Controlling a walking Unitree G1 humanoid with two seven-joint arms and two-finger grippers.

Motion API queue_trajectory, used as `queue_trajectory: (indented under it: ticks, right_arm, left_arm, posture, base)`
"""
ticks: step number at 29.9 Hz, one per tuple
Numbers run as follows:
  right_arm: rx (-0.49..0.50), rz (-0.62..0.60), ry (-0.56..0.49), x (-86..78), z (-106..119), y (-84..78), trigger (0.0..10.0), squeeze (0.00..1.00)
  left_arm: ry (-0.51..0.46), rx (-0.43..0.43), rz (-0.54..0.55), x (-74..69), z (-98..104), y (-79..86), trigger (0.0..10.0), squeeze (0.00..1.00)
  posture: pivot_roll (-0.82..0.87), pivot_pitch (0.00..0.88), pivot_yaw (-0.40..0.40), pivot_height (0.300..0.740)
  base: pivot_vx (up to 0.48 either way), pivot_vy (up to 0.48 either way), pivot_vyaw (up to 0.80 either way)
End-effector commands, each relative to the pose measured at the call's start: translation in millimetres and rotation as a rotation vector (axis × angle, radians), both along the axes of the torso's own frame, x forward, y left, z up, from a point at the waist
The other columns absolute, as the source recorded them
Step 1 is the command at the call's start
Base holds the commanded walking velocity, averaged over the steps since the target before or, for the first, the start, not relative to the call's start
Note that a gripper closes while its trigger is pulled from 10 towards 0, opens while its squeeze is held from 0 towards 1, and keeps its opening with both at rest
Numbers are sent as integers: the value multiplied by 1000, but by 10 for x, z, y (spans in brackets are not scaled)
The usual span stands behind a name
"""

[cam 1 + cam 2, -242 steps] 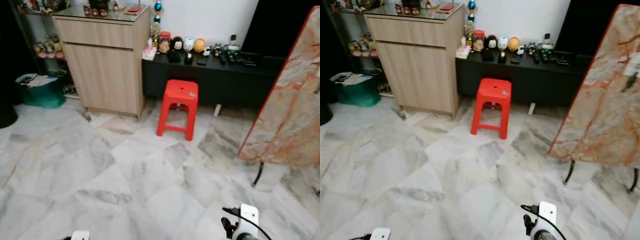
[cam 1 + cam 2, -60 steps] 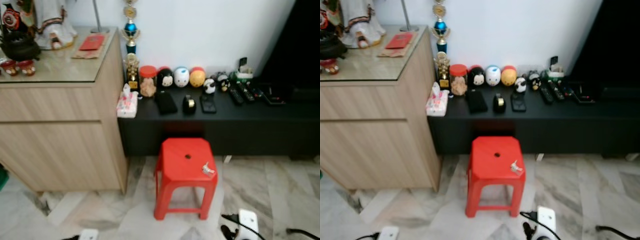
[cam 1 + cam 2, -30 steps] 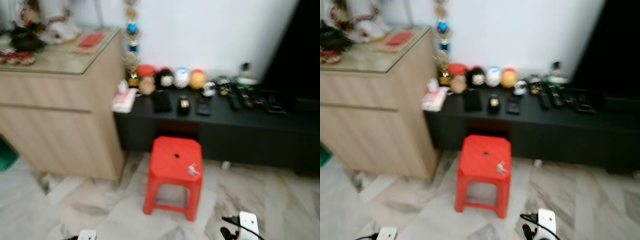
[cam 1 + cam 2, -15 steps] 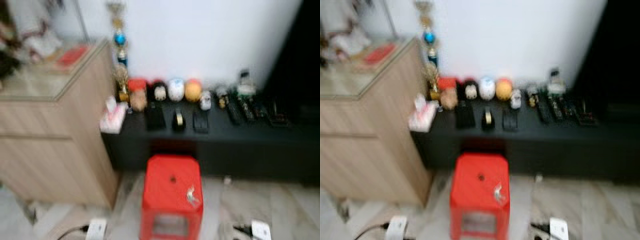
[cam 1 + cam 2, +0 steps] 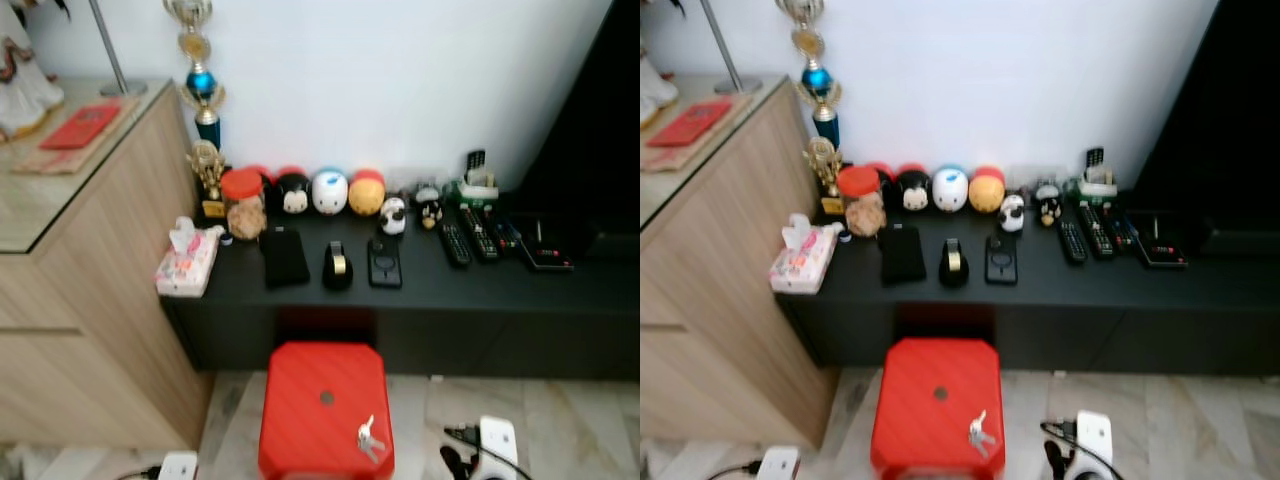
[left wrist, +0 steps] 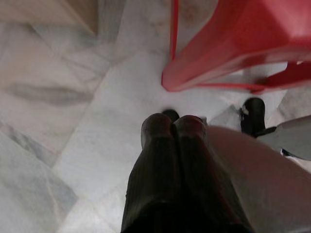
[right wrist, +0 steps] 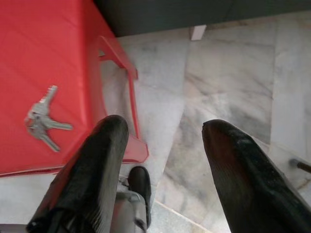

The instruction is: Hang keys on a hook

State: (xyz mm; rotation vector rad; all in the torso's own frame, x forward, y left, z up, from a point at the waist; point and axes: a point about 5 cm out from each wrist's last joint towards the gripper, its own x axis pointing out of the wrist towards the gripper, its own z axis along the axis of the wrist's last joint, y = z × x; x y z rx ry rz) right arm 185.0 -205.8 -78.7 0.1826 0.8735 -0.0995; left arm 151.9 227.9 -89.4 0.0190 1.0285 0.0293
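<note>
I'm lining up the grab: keys (image 7: 41, 119) on the stool (image 5: 325, 410), about 10 o'clock of my spread-apart right pincer (image 7: 163, 160). Left pincer (image 6: 172, 133) looks pressed together, I think. Next, reach down.

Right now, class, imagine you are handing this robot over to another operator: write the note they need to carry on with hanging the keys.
Left tool: shut, empty, low over the marble floor beside the red stool.
Right tool: open, empty, beside the stool's edge.
Keys: lying flat on the stool top, near its right front corner, untouched.
Done: robot stands in front of the stool.
Left: pick up the keys, find a hook and hang them.
</note>
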Motion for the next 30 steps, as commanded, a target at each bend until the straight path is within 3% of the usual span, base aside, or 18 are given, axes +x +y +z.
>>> queue_trajectory:
  ticks: [1, 7, 18, 30]
  right_arm:
    - [5, -15, -3, -10, -5, 4, 10000, 0]
    - [9, -22, -6, -10, -4, 2, 10000, 0]
    - [18, -44, -7, -20, -9, 1, 10000, 0]
    - [31, -61, -10, -33, -17, 16, 10000, 0]
  left_arm:
    - [22, 9, 12, -73, -21, 37, 10000, 0]
    - [22, -12, 44, -84, -27, 31, 10000, 0]
    - [23, 6, 26, -86, -26, 41, 10000, 0]
    - [18, 19, 1, -87, -19, 59, 10000, 0]
  posture:
    - [-15, 0, -50, 740]
    - [-16, 0, -51, 740]
    - [-17, 0, -50, 740]
    - [-14, 0, -45, 740]
  base:
    - [0, 0, 0]
    - [0, 0, 0]
    - [0, 334, 0]
    - [0, 0, 0]
